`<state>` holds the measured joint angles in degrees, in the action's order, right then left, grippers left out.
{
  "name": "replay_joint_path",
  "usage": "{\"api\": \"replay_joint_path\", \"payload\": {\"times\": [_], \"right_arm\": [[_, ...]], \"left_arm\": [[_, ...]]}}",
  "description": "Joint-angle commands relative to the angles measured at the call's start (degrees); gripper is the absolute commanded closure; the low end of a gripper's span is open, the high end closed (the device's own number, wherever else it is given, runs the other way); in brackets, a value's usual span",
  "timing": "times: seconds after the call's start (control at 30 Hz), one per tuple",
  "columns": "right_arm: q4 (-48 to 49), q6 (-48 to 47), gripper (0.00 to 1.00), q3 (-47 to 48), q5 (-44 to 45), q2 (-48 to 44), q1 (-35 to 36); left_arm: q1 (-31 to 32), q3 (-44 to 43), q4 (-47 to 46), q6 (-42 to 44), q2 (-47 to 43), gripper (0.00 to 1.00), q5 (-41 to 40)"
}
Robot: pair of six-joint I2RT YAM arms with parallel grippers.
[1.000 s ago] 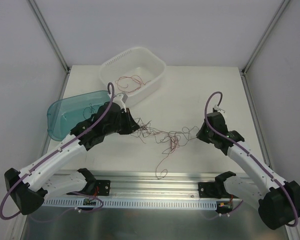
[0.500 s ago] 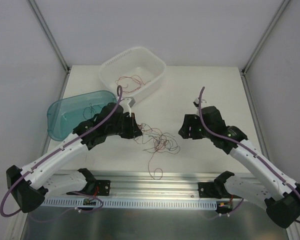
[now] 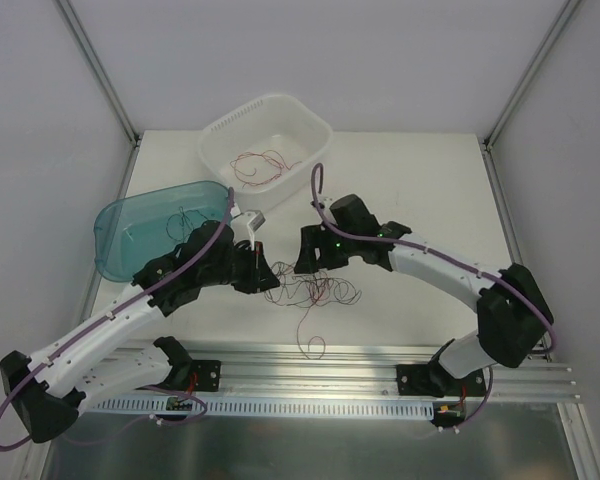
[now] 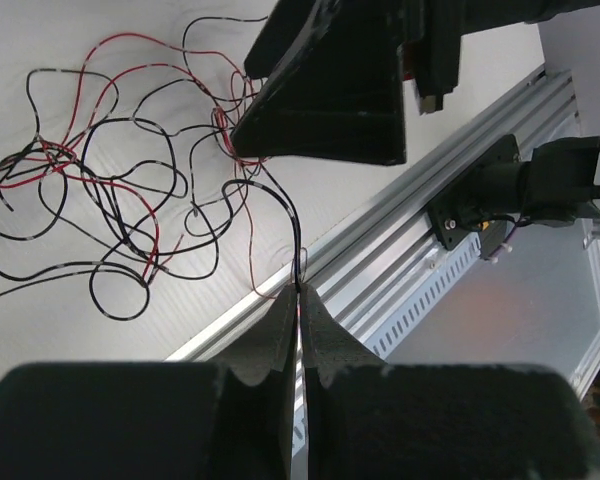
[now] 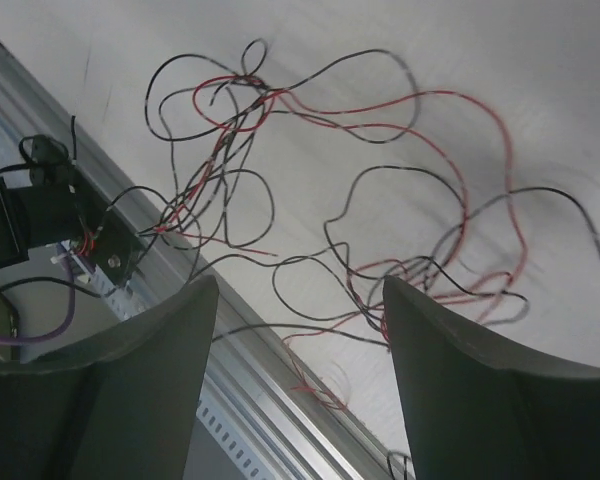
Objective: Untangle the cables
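I am pinching one strand of the cables (image 3: 315, 290), which I judge light and springy, in my left gripper (image 4: 299, 295) at lower centre, while my right gripper (image 5: 298, 292) is hanging open, best taking a loose loop at upper left.

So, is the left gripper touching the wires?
Touching. The left wrist view shows the left gripper shut on a black strand of the wires, running out between its tips.
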<state>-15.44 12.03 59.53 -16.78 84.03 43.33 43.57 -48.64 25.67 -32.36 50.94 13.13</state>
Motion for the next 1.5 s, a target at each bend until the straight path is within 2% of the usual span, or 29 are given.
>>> {"api": "replay_joint_path", "payload": {"times": [0.0,0.3,0.6,0.7,0.8,0.9,0.93,0.97,1.07,1.13,1.17,1.27,1.33,1.43,1.47], "right_arm": [[8.04,0.1,0.29,2.26,-12.29,4.9,2.19],[14.81,-2.19,0.29,3.49,-15.92,14.31,7.11],[22.46,1.93,0.34,5.42,-12.24,21.34,9.31],[25.45,5.0,0.41,5.25,-10.13,23.63,9.49],[26.34,6.16,0.55,4.81,-5.31,24.95,9.75],[28.7,7.83,0.73,3.41,-2.14,25.05,9.76],[28.63,8.61,0.89,2.36,-0.82,24.61,9.84],[28.1,8.62,0.97,1.39,2.5,23.04,9.67],[25.47,8.54,0.99,-2.39,8.14,19.52,9.05],[20.04,8.53,0.99,-4.5,14.64,15.48,7.21],[12.96,8.45,0.99,-4.59,20.41,14.33,5.2],[0.9,8.45,0.99,-5.73,28.78,10.38,-0.58],[-1.86,8.27,0.99,-7.92,30.3,6.44,-4.55],[-5.03,7.13,0.99,-12.58,31.71,0.72,-13.69],[-6.34,6.69,0.99,-13.46,31.8,-0.43,-18.67]], "left_arm": [[0.81,1.96,-0.8,-0.42,-1.36,1.0,1.64],[1.43,9.52,-0.8,-5.25,-5.06,1.0,0.76],[2.57,12.17,-0.97,-8.07,-7.6,1.0,-0.29],[3.18,12.43,-1.15,-8.68,-7.78,1.0,-0.91],[3.97,12.87,-1.5,-9.3,-7.7,1.0,-1.26],[4.94,13.22,-1.85,-10.0,-7.78,1.0,-1.61],[5.2,13.22,-1.85,-10.0,-7.78,1.0,-1.61],[5.29,13.22,-1.85,-10.0,-7.87,1.0,-1.61],[5.47,12.87,-1.85,-10.0,-9.36,1.0,-1.61],[5.47,12.0,-1.77,-9.65,-11.2,1.0,-1.96],[5.47,11.12,-1.42,-9.39,-11.73,1.0,-2.57],[5.38,9.36,0.68,-8.69,-13.23,1.0,-4.59],[5.38,6.99,2.88,-7.99,-13.32,1.0,-8.01],[5.38,4.35,8.42,-7.72,-12.62,1.0,-16.17],[5.21,3.39,10.08,-7.89,-12.53,1.0,-18.29]]}}
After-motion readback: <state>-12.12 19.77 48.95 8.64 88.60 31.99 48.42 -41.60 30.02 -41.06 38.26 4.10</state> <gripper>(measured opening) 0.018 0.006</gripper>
